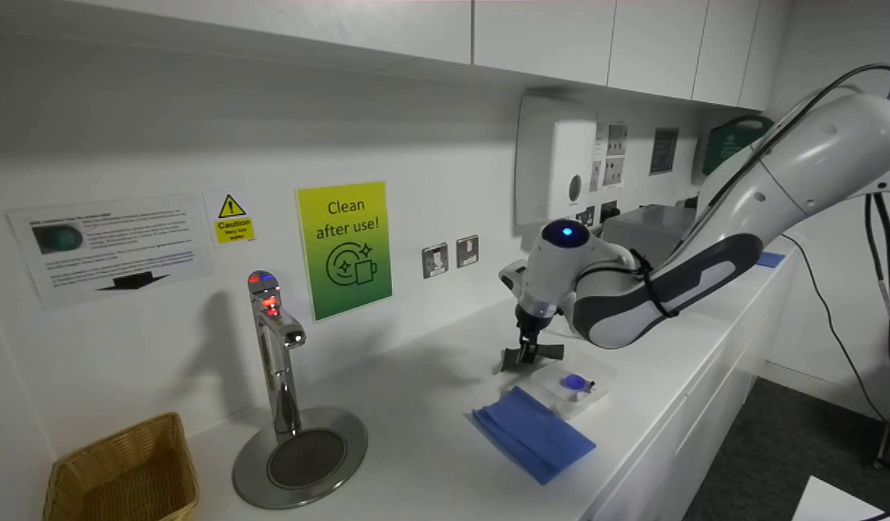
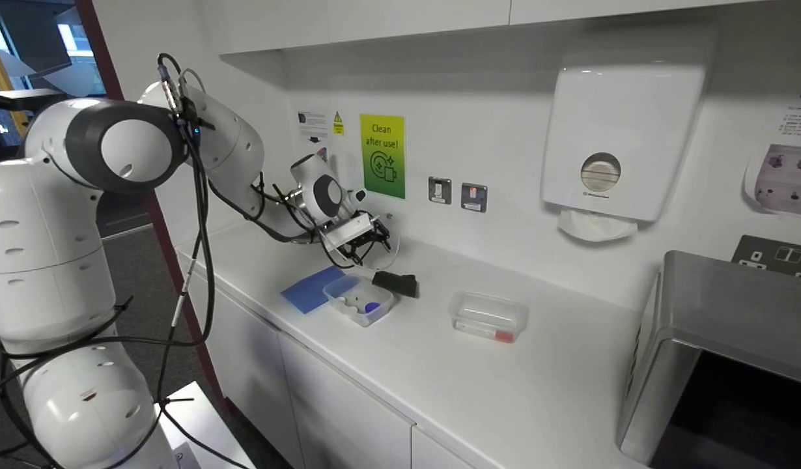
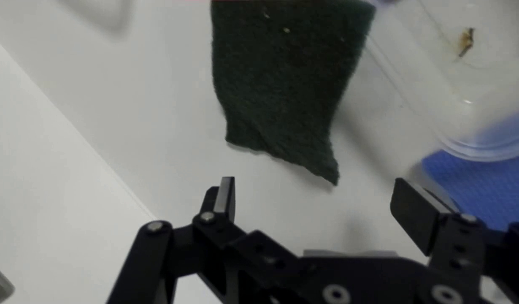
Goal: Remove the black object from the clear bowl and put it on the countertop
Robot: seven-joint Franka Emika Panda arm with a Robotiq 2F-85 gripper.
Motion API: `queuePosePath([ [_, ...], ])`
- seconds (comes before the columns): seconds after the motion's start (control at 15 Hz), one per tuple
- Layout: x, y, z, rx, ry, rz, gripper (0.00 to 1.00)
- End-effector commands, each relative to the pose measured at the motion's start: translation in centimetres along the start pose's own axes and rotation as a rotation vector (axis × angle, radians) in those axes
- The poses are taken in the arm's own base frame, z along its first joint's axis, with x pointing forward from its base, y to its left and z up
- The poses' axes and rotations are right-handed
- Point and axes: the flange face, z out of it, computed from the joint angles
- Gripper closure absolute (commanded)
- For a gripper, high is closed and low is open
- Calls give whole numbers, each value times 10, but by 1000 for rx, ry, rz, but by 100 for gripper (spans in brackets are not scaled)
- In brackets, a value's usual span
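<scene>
The black pad [image 3: 289, 76] is out of the clear bowl [image 2: 379, 315] and on the desk [image 2: 426, 352], just beside the bowl, towards the wall [image 1: 438, 174]; whether its edge touches the rim I can't tell. The hand [image 3: 314, 181] is down close to it, fingers [image 3: 223, 198] spread well apart and released, the pad lying just past their tips in the wrist view. In the bowl I see a round blue thing [image 1: 575, 381] among bits [image 3: 466, 42] too small to name. A folded blue cloth [image 1: 532, 438] lies close on the bowl's side towards the tap [image 1: 275, 347]. On the wall that way from the bowl, a yellow-green sign [image 1: 347, 250] reads "Clean after use!" Farther from the bowl, a warning notice [image 1: 233, 223] says "Caution" and, smaller, "Very hot water"; the white sheet [image 1: 126, 242] next to it has a black arrow [image 1: 132, 280], its print too blurred. On the bowl's opposite side stands a clear tub [image 2: 488, 309] with something red [image 2: 504, 336] inside, and the paper dispenser [image 2: 625, 130] up on that side carries a mark [image 2: 596, 194] too tiny to read.
</scene>
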Motion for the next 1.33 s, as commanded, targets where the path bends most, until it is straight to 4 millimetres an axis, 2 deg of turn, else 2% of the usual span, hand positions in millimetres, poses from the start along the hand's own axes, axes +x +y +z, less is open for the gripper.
queuePosePath([
  [0.0,-12,-29,-33,103,145,-22,0],
  [0.07,-7,-45,-34,146,170,-10,0],
  [0.13,-3,-53,-46,187,165,23,0],
  [0.33,-14,-70,-85,270,14,111,0],
  [0.4,-24,-72,-94,230,-64,128,0],
  [0.53,-33,-68,-127,198,-164,160,0],
  [0.73,-52,-69,-166,262,-299,111,0],
  [0.93,-60,-71,-199,347,-302,59,0],
  [1.0,-53,-74,-179,311,-321,79,0],
  [1.07,-54,-74,-186,309,-313,77,0],
  [1.27,-53,-76,-181,314,-323,74,0],
])
